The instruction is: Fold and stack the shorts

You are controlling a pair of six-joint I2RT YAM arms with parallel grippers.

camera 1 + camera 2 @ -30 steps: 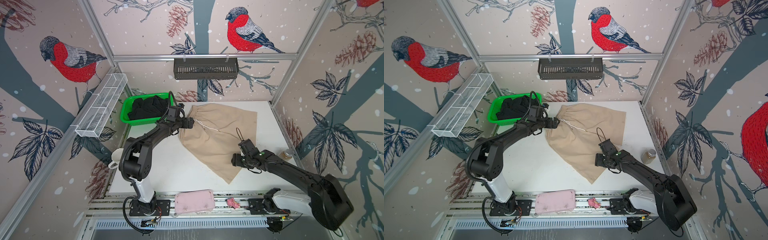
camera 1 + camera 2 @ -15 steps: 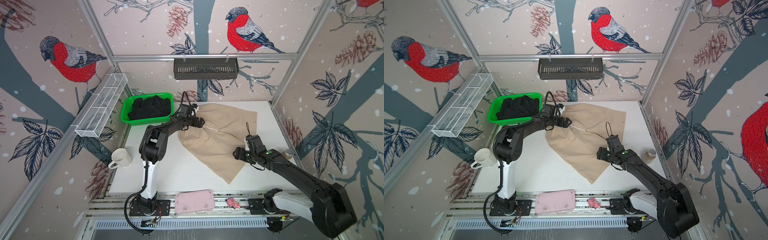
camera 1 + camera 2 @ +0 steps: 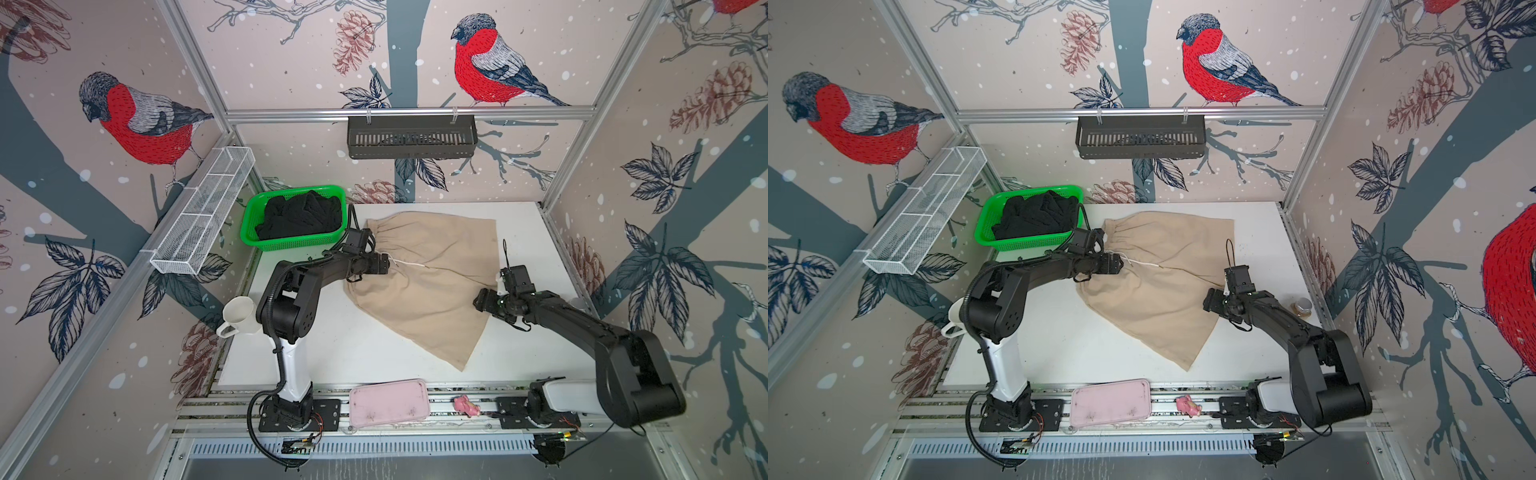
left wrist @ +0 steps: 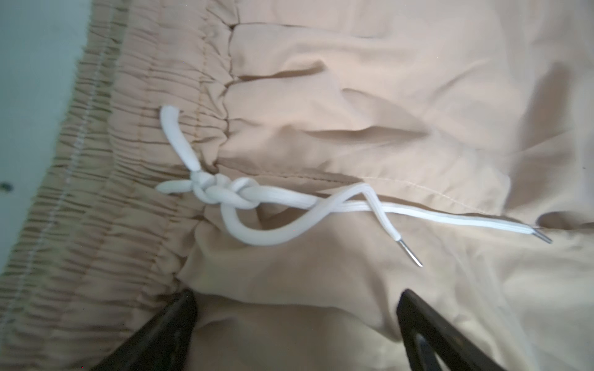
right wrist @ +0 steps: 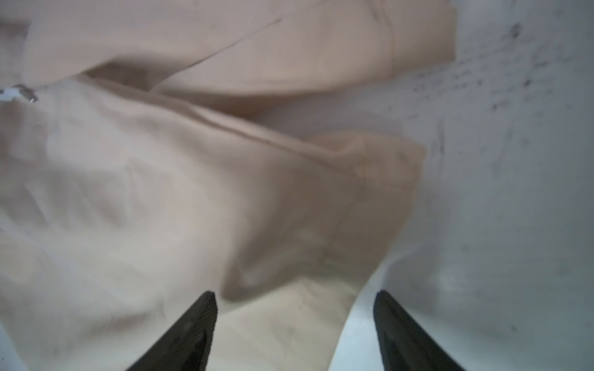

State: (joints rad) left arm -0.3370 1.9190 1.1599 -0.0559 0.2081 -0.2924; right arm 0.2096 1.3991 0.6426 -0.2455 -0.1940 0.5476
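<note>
So far we have little done. Nearest us, on the front rail, lie a pink pad (image 3: 389, 402) and a small pink rag (image 3: 466, 406), neither part of the job. Beyond them the tan shorts (image 3: 428, 286) lie spread on the white surface (image 3: 332, 345), unfolded, one leg pointing toward us, waistband toward the back left. Our right pincer (image 3: 482, 300) sits at the hem on the right edge, jaws parted and empty, one over cloth and one over bare surface in the wrist view. Our left pincer (image 3: 384, 264) hangs over the waistband by the knotted white cord (image 4: 244, 205), jaws wide, gripping nothing. Farthest back, the black shorts (image 3: 301, 214) sit bunched in the green basket (image 3: 291, 243). We judge both folds and the stacking remain.
</note>
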